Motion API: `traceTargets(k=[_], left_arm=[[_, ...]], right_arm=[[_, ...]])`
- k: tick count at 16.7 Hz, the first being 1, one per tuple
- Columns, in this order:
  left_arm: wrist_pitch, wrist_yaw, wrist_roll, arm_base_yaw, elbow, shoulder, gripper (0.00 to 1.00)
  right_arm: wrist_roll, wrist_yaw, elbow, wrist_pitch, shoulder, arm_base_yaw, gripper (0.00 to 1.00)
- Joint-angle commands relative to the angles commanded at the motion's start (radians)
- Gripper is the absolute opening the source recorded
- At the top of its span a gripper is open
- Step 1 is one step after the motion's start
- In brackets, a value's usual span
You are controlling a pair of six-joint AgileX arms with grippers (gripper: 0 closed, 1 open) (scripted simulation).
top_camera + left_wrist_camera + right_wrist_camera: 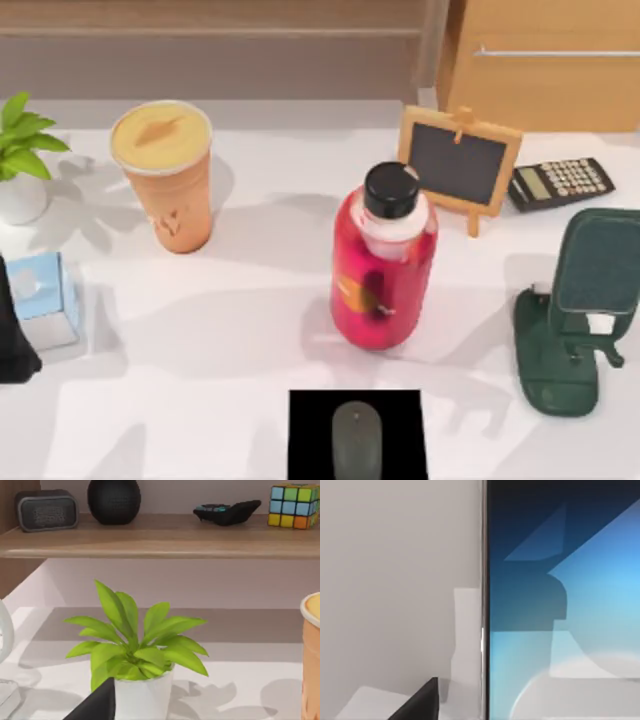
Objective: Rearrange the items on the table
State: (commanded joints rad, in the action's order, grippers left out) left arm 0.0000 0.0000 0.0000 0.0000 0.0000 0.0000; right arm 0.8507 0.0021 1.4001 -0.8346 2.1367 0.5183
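White table: smartphone fills right wrist view (close).

My arms: little of them in view, all matte black.
A black, blocky mass of my left arm sits at the top view's left edge; each wrist view catches a plain black wedge-shaped finger tip, unmarked.

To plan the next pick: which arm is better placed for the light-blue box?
Probably left. The light-blue box sits at the table's left edge, beside the left arm; the right wrist view is close on the smartphone screen.
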Motion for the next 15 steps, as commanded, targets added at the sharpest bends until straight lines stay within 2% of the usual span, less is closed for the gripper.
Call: traceTargets(k=[1,14,15], left_arm=[[0.000,0.000,0.000,0.000,0.000,0.000,1.00],[0.000,0.000,0.000,0.000,0.000,0.000,1.00],[0.000,0.000,0.000,0.000,0.000,0.000,1.00]], right_arm=[[0.000,0.000,0.000,0.000,0.000,0.000,1.00],[0.000,0.000,0.000,0.000,0.000,0.000,0.02],[0.000,0.000,0.000,0.000,0.000,0.000,0.00]])
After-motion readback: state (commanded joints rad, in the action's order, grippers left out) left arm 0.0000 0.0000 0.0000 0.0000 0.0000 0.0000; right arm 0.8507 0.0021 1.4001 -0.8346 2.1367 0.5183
